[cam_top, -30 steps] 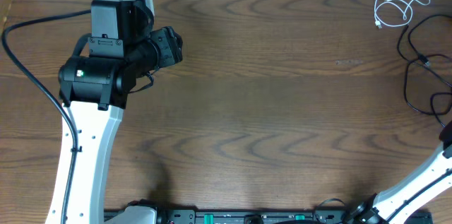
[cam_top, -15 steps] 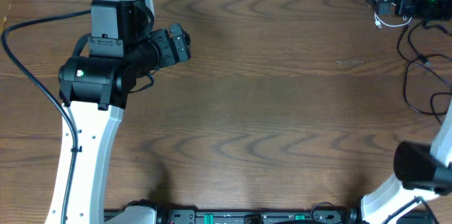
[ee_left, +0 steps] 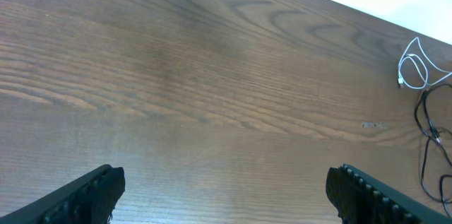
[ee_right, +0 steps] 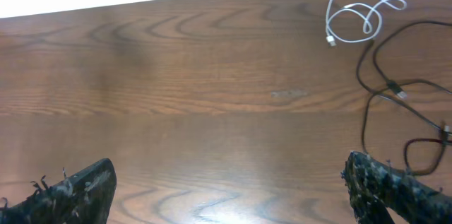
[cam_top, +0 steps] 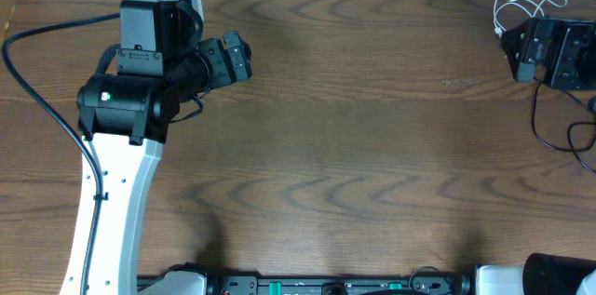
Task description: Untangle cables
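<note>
Your left fingers (ee_left: 92, 192) stood wide apart high over the brown wooden desk (cam_top: 372, 146), with only bare wood between them. They were on the left side, well apart from any cable. Your right fingers (ee_right: 78, 189) were spread wide too and held nothing. In the overhead view the right arm's black wrist block (cam_top: 554, 53) hung above the far right part of the desk, near the cables.

The thin short white cable (ee_right: 357, 15) lay in a small coil of loops by the far right corner of the desk, its little plug end pointing to the left. The longer thin black cable (ee_right: 381, 83) lay just beside it, toward the near side. It ran in wide loops that crossed over each other, with a small plug in the middle of the run. I saw no place where white and black crossed, but whether they touched at the right edge I could not tell.

I judged that the work was only at its beginning. Neither cable was gripped, the black loops were not opened, and the white coil was not spread out. What remained was to take the black cable, draw its loops apart and lay each cable separately.
</note>
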You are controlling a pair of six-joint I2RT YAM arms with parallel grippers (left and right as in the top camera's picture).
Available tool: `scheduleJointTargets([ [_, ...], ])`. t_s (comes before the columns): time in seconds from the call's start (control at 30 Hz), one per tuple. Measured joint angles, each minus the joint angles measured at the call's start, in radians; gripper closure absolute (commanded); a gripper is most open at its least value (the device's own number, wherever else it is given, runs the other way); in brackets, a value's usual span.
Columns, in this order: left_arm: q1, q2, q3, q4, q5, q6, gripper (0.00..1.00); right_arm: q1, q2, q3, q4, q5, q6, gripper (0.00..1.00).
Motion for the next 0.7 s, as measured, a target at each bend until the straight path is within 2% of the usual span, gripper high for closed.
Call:
scheduleJointTargets([
  [0.17, 0.0, 0.0, 0.0, 0.0, 0.0, 0.0, 0.04, 0.0, 0.0, -0.001, 0.006, 0.027, -0.005, 0.01],
  [0.4, 0.0, 0.0, 0.0, 0.0, 0.0, 0.0, 0.04, 0.042, -0.029, -0.081, 0.225, 0.048, -0.055, 0.01],
  [0.57, 0.0, 0.0, 0.0, 0.0, 0.0, 0.0, 0.04, 0.051, -0.183, -0.353, 0.484, 0.052, -0.075, 0.01],
  [0.7, 0.0, 0.0, 0.0, 0.0, 0.0, 0.0, 0.04, 0.056, -0.385, -0.706, 0.781, 0.052, -0.084, 0.01],
])
